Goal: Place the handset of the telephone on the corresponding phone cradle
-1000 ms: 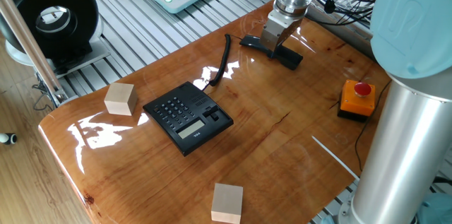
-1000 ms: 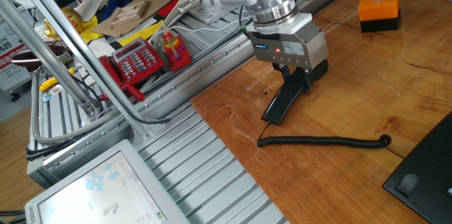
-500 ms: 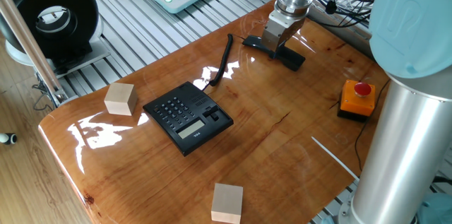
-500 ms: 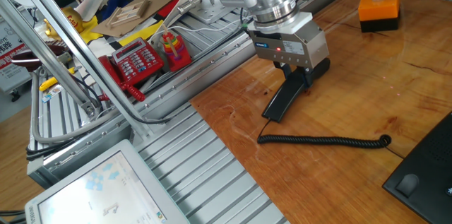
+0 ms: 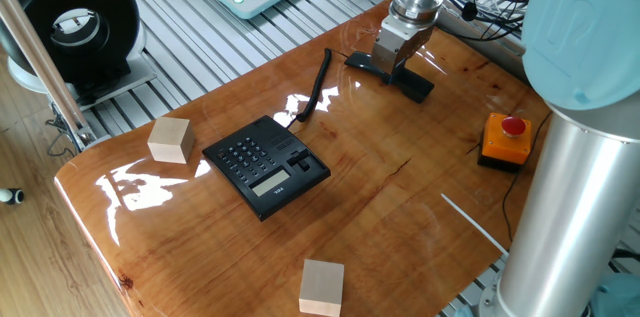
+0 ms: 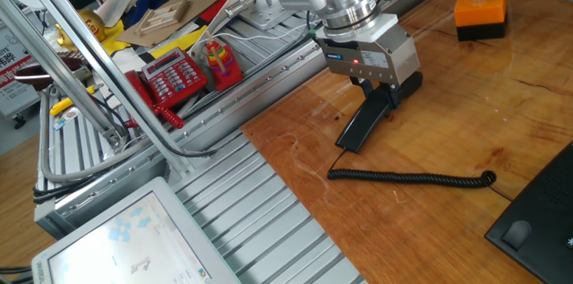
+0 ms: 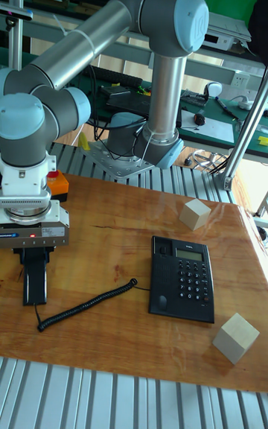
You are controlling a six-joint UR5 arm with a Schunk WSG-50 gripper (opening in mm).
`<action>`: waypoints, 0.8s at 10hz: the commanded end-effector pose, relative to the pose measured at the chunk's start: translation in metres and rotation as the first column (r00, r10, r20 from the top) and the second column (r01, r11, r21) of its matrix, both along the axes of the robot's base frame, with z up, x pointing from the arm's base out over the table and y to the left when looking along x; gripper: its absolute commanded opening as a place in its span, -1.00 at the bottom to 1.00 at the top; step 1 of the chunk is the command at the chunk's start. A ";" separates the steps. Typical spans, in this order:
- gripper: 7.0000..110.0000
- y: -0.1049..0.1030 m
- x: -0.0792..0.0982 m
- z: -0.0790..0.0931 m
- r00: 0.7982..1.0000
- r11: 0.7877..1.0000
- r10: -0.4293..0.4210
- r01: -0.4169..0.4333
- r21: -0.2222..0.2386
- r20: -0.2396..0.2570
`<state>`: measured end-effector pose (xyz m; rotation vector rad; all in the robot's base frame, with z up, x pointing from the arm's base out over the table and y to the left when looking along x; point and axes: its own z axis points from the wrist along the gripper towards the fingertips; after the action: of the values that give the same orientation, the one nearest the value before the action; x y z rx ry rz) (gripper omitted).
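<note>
Hand (image 7: 34, 259) apparently grips the handset (image 7: 34, 284), well apart from the phone cradle (image 7: 161, 280).

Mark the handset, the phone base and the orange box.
handset (image 6: 362, 126), the other fixed view, on its lower end.
phone base (image 5: 262, 165), one fixed view, on the keypad.
orange box (image 5: 505, 143), one fixed view, on its orange body.

Small brand mark on the phone, printed label on the gripper.

open path: we see bare table (image 5: 400, 187) between handset (image 7: 34, 280) and phone (image 5: 266, 166)
in the way: coiled cord (image 7: 85, 303)
</note>
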<state>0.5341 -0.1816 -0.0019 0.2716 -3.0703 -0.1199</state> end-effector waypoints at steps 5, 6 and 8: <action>-1.00 0.001 0.002 0.001 1.000 1.000 -0.027 0.027 0.007 0.005; -1.00 0.001 0.001 0.001 0.999 0.999 -0.033 0.033 0.006 0.001; -1.00 -0.001 0.001 0.001 0.999 0.999 -0.042 0.042 -0.001 -0.001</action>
<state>0.5335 -0.1822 -0.0019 0.2372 -3.0699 -0.1149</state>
